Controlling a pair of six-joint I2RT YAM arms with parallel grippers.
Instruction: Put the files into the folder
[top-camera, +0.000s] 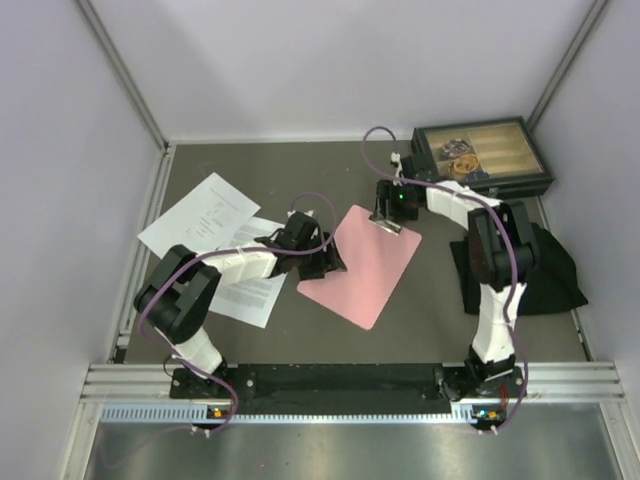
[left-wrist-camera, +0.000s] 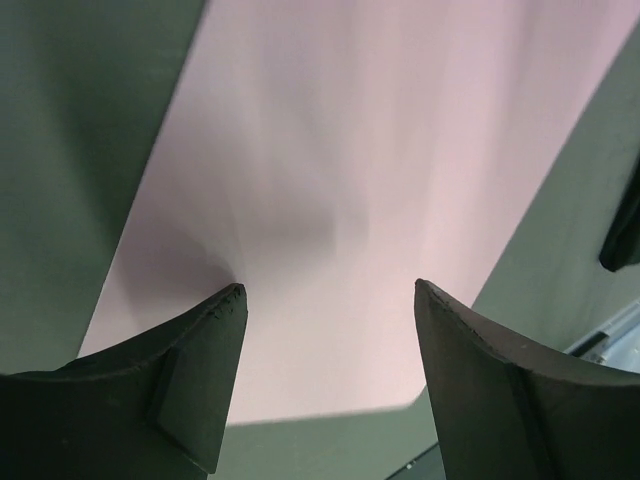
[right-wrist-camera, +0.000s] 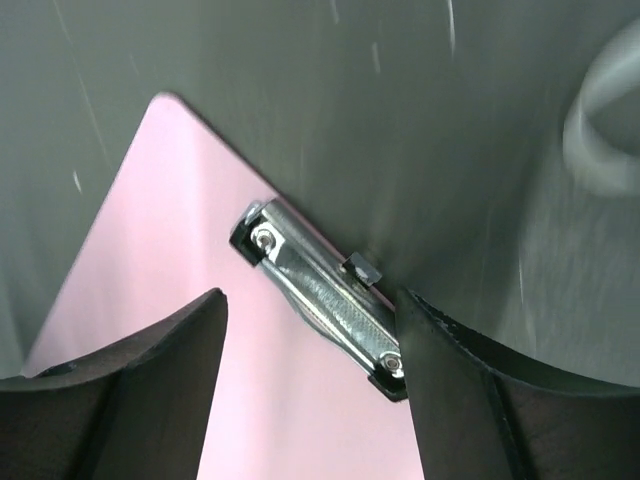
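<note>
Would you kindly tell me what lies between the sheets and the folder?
In the top view, the left pincer spans the gap between sheets and folder.

two white paper sheets lie on the tabletop (top-camera: 430, 320): one sparsely printed sheet (top-camera: 200, 215) and one densely printed sheet (top-camera: 248, 296). there is one flat pink rectangular clipboard (top-camera: 365, 270), and it bears one small metal clip (right-wrist-camera: 325, 300). there is one dark box with a glass lid (top-camera: 482, 155) and one black cloth (top-camera: 555, 280). two black-and-white robot arms (top-camera: 235, 265) each carry one two-finger hand: the left hand (top-camera: 325, 262) and the right hand (top-camera: 392, 205).
</note>
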